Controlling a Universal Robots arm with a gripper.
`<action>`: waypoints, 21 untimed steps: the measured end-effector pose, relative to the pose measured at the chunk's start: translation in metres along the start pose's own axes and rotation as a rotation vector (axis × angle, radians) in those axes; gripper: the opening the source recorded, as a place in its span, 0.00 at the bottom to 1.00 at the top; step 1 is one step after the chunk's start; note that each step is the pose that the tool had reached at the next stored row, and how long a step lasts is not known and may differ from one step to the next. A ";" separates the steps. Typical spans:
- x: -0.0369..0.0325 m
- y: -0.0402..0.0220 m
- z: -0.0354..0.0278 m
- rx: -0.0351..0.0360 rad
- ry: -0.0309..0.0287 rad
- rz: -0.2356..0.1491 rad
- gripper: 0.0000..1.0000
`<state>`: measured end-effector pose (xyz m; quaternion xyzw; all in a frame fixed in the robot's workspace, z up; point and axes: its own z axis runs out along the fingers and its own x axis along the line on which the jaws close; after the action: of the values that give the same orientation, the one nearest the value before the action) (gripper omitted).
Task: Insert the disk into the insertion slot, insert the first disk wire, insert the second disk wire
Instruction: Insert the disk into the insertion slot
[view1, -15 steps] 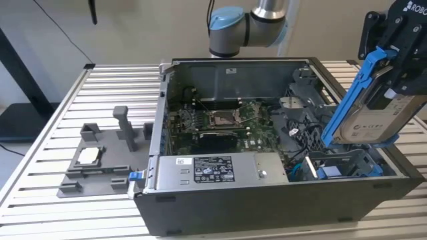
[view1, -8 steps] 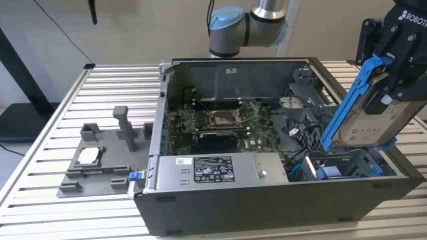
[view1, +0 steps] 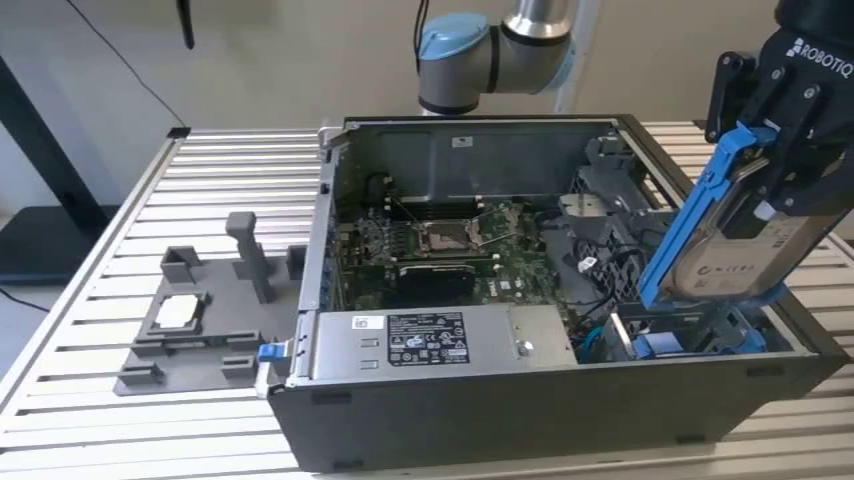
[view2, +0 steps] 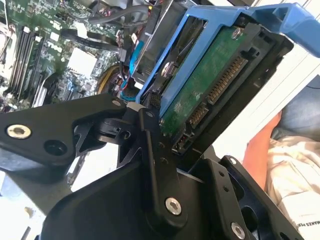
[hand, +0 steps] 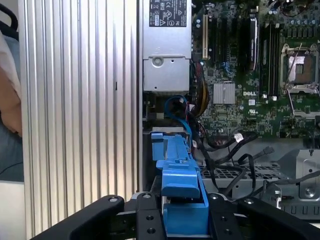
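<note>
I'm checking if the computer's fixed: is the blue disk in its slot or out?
Out. The gripper holds the disk tilted, above the insertion slot, not seated in it.

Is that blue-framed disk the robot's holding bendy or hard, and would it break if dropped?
Probably hard: the disk looks straight though the gripper clamps only one end. Likely heavy for its size, being mostly metal. Maybe fragile: its bare green circuit board is exposed.

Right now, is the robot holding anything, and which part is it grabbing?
Yes. The gripper is shut on the disk, gripping its upper end in the blue carrier frame.
</note>
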<state>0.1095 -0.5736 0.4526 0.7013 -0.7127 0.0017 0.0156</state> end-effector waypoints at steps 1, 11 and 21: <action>-0.0001 0.0000 0.0011 0.0000 0.0000 0.000 0.33; -0.0020 -0.0001 0.0078 0.0019 0.0001 0.000 0.33; -0.0057 0.0000 0.0151 0.0070 -0.0029 -0.002 0.33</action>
<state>0.1093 -0.5682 0.4374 0.7020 -0.7121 0.0032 0.0121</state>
